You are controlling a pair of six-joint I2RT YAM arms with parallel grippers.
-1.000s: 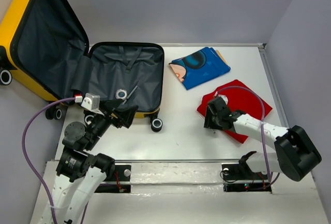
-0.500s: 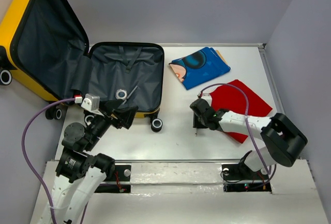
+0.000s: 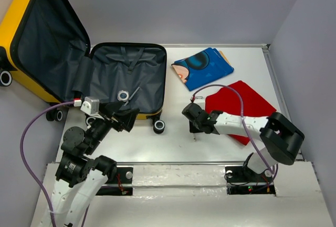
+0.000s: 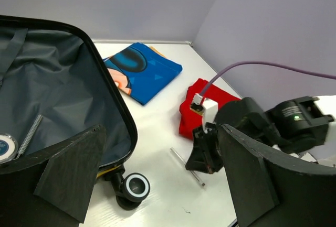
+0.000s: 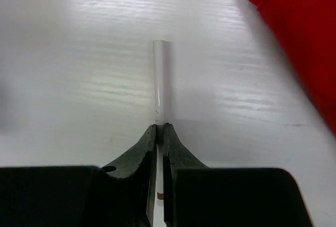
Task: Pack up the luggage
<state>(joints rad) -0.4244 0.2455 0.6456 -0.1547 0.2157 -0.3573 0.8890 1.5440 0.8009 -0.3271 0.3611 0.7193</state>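
Note:
The luggage (image 3: pixel 128 75) lies open at the back left: a yellow shell with grey lining (image 4: pixel 52 106), its lid (image 3: pixel 50 38) standing up. On the white table between the luggage and a red cloth lies a thin pale stick (image 5: pixel 161 80) (image 4: pixel 184 161). My right gripper (image 5: pixel 161 128) (image 3: pixel 195 128) is down at the tabletop and shut on the stick's near part. The far end pokes out ahead of the fingertips. My left gripper (image 4: pixel 163 180) (image 3: pixel 123 117) hovers wide open near the luggage's front edge, with nothing between its fingers.
A small ring (image 3: pixel 123 95) and a metal rod (image 3: pixel 135 92) lie in the luggage's lower half. A folded blue cloth (image 3: pixel 202 67) lies at the back. The folded red cloth (image 3: pixel 247 104) is just right of my right gripper. A caster wheel (image 3: pixel 159 126) sticks out at the luggage's front corner.
My right gripper has moved left, bringing the stick along, and closed on it. The left arm has barely moved.

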